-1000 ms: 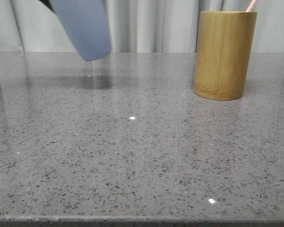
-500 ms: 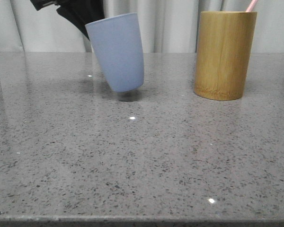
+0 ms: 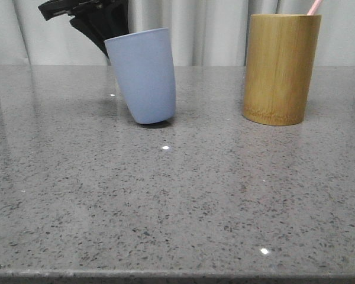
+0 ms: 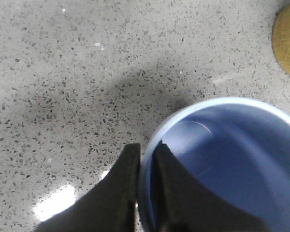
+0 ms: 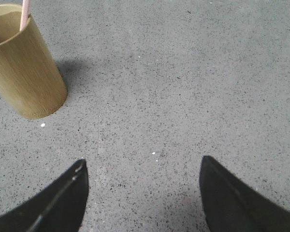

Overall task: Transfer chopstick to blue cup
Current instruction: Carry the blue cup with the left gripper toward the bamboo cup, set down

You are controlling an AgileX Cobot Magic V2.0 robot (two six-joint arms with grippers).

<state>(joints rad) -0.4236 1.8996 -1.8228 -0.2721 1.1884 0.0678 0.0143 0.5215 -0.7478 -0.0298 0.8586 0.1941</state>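
Two black fingers (image 5: 58, 203) of the right gripper (image 5: 144, 193), spread wide apart over the grey speckled table (image 5: 183, 87). Yellow-brown bamboo cup (image 5: 24, 72) nearby, with a pink chopstick (image 5: 24, 13) inside.

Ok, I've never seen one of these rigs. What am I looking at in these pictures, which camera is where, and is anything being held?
It is a two-armed table robot. The front view looks forward over a grey speckled table. The other two views come from cameras on each wrist, looking down past the fingers. On the table stand a blue cup and a taller bamboo holder with a pink chopstick poking out of it. The left gripper pinches the blue cup's rim, one finger inside and one outside. The cup is tilted, its base at the table; I cannot tell whether it touches. The right gripper is open over bare table, holding nothing.
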